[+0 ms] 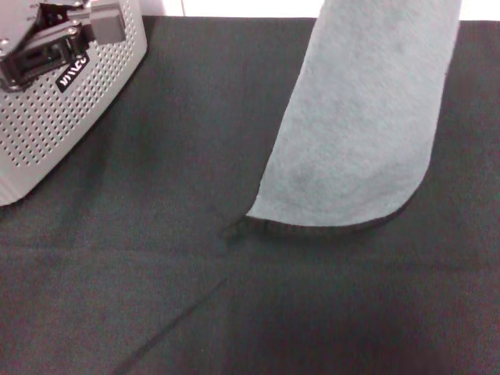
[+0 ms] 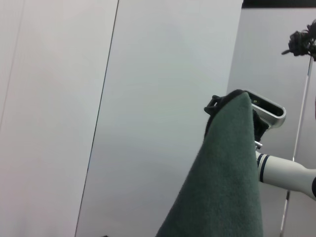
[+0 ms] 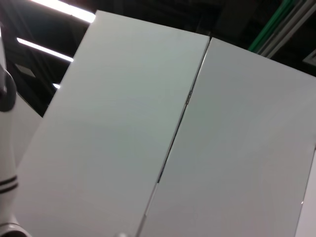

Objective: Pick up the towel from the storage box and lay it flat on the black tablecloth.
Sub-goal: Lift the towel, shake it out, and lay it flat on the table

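the towel hangs lengthwise from 12 to 6 o'clock beneath the right jaws pinching it; its lower hem touches the black tablecloth.

Pale wall panels meet at a thin dark seam, with bright ceiling lights and a green pipe above, and a thin pole beside them.

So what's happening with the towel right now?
The towel is out of the storage box and hangs from above, its lower edge touching the black tablecloth. The left wrist view shows the right gripper pinching its top edge. The left gripper sits over the box. It isn't laid flat yet.
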Available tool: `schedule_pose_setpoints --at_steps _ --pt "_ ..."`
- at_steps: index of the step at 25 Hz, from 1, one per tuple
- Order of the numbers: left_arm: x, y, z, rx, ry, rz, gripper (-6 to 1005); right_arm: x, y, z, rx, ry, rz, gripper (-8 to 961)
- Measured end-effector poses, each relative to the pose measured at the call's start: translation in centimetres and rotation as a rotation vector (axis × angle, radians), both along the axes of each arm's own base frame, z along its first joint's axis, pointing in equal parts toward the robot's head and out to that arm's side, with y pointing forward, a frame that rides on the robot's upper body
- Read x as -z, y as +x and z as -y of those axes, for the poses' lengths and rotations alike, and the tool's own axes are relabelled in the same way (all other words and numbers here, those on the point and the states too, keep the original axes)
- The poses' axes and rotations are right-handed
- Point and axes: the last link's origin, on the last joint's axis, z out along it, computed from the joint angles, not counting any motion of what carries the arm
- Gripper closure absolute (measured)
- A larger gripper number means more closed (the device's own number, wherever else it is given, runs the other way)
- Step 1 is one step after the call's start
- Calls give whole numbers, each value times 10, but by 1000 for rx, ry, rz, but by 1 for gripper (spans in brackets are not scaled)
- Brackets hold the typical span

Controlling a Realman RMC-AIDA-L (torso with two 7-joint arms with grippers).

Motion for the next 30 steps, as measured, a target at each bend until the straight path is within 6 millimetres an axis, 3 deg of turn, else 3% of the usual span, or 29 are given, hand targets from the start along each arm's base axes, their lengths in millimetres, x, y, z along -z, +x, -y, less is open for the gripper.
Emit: schedule_pose_setpoints --at_steps 9,16,23,30 --pt "17 -8 -2 -21 32 34 869 20 -21 -10 -43 113 -53 945" --pt "32 -17 0 -55 24 54 867 13 -24 -3 -111 159 -105 945" --pt "41 -20 1 -78 -11 69 865 -10 7 12 -167 62 -118 945" --pt "48 -11 -4 -53 -55 56 763 -30 40 13 -115 -60 -188 945"
